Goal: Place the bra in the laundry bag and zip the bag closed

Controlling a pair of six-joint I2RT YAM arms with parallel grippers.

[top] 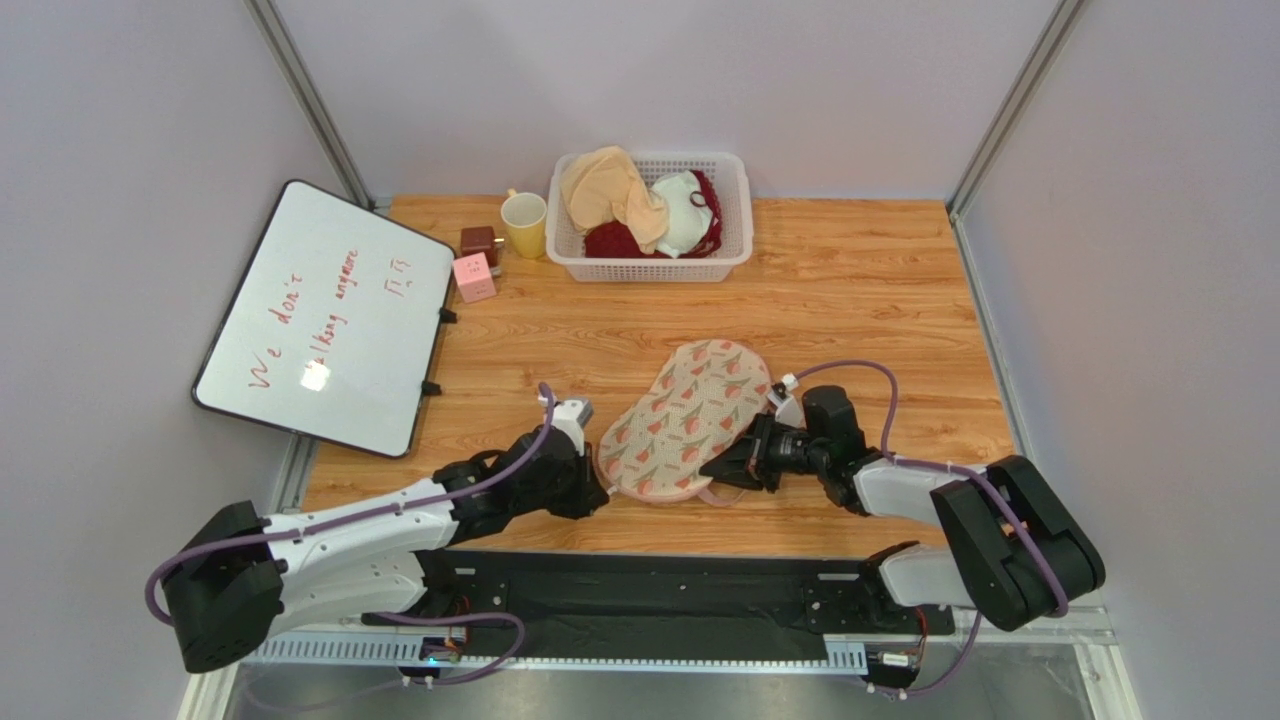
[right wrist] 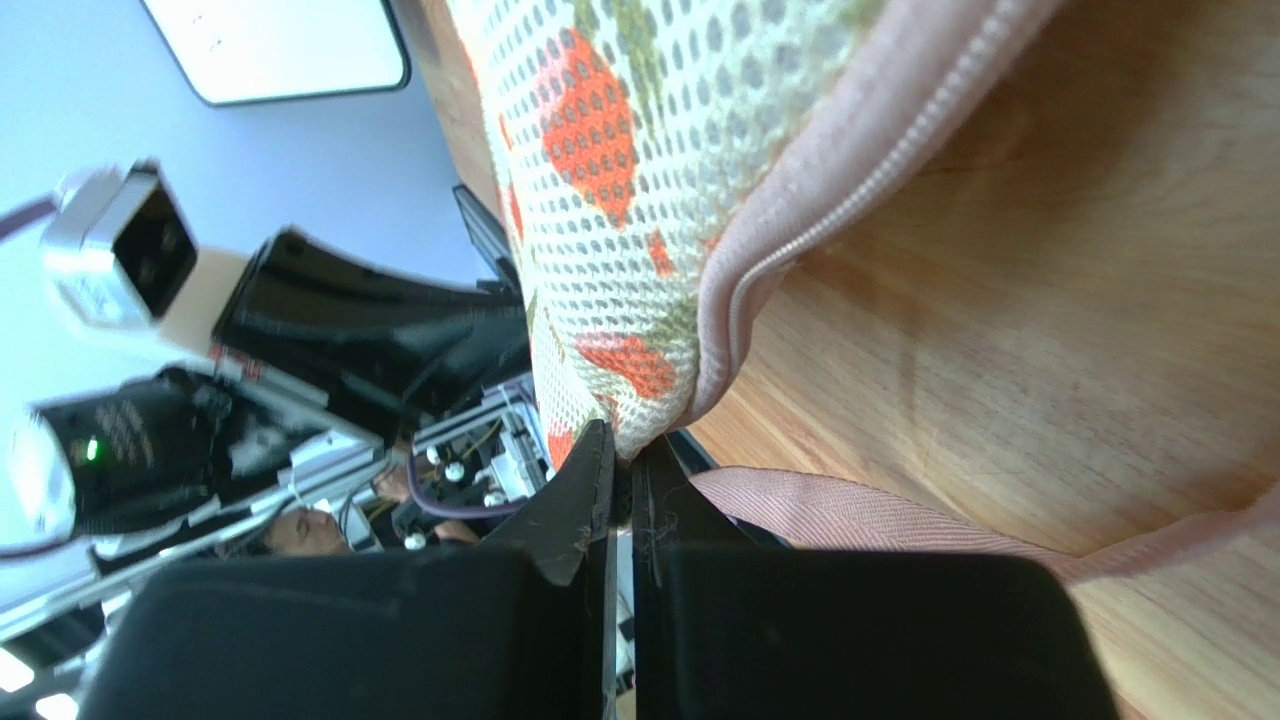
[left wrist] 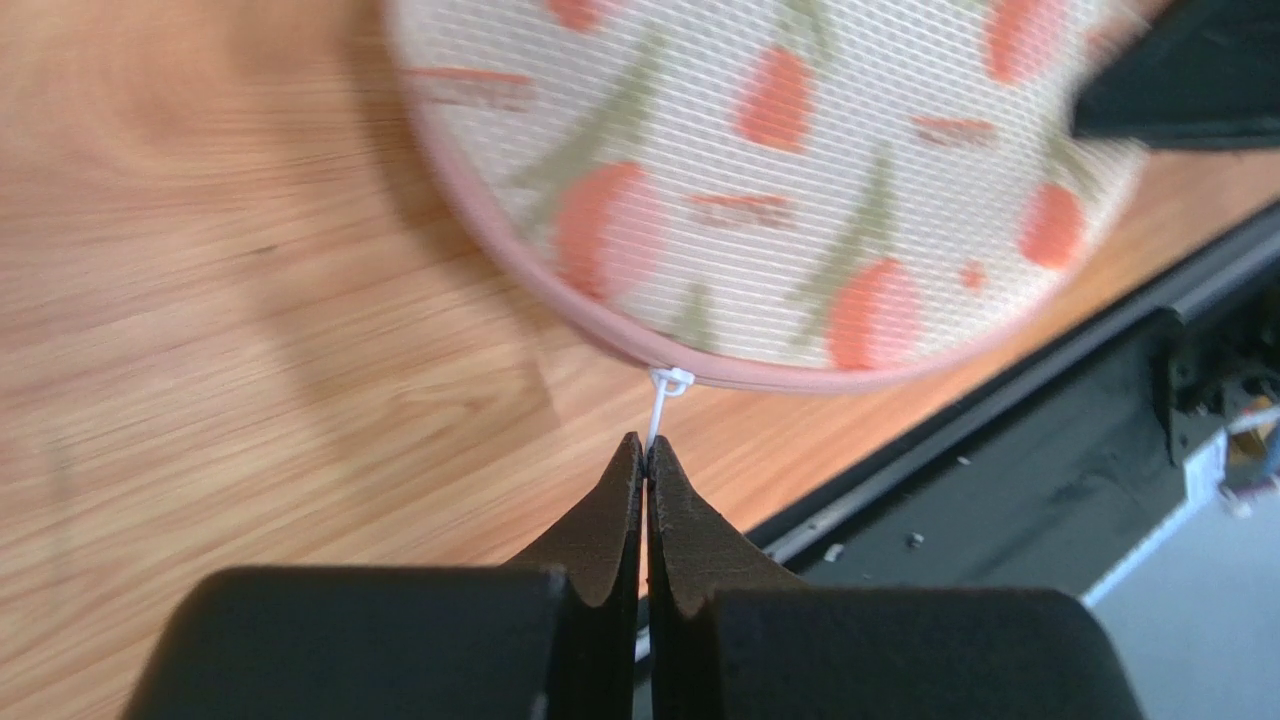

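Note:
The laundry bag (top: 687, 419), a cream peanut-shaped pouch with pink-red prints and pink edging, lies flat on the table's near middle. My left gripper (top: 589, 477) is at its near-left rim, shut on the white zipper pull (left wrist: 663, 399) that hangs from the pink edge (left wrist: 781, 374). My right gripper (top: 721, 468) is at the bag's near-right edge, shut on the bag's fabric (right wrist: 661, 428). A pink strap (right wrist: 902, 518) of the bag lies on the wood beside it. The grey bra is not in view.
A white slatted basket (top: 649, 267) at the back holds crumpled beige, dark-red and whitish cloths. A yellow cup (top: 525, 225), a brown cube (top: 480, 242), a pink cube (top: 473, 278) and a whiteboard (top: 328, 315) stand at the back left.

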